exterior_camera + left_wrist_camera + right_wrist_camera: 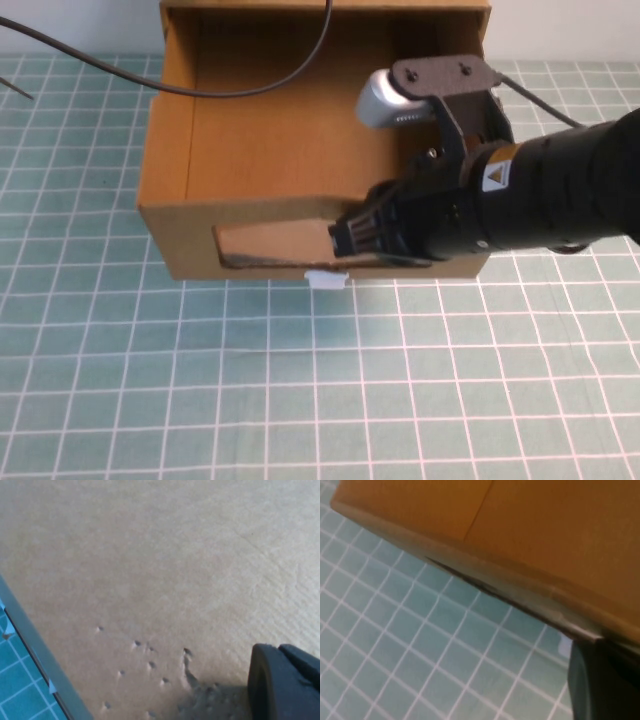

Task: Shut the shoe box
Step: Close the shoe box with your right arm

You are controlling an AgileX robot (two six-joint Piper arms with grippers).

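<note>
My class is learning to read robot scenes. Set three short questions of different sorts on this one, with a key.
1. True or false: the box drawer is pulled out.
2. Which claw is at the box's front? A left B right
3. Fill in: the white handle sits ___ the window.

Key: 1 false. 2 B: the right claw is at the window; the left claw shows only in its wrist view, close over cardboard. 3 below.

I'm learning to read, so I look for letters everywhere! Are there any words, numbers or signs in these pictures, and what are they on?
No words or numbers can be read.
A small triangle warning sign sits on the right arm, whose right gripper is at the shoe box front; its symbol is too small to make out.
The left gripper against cardboard shows no writing.
</note>
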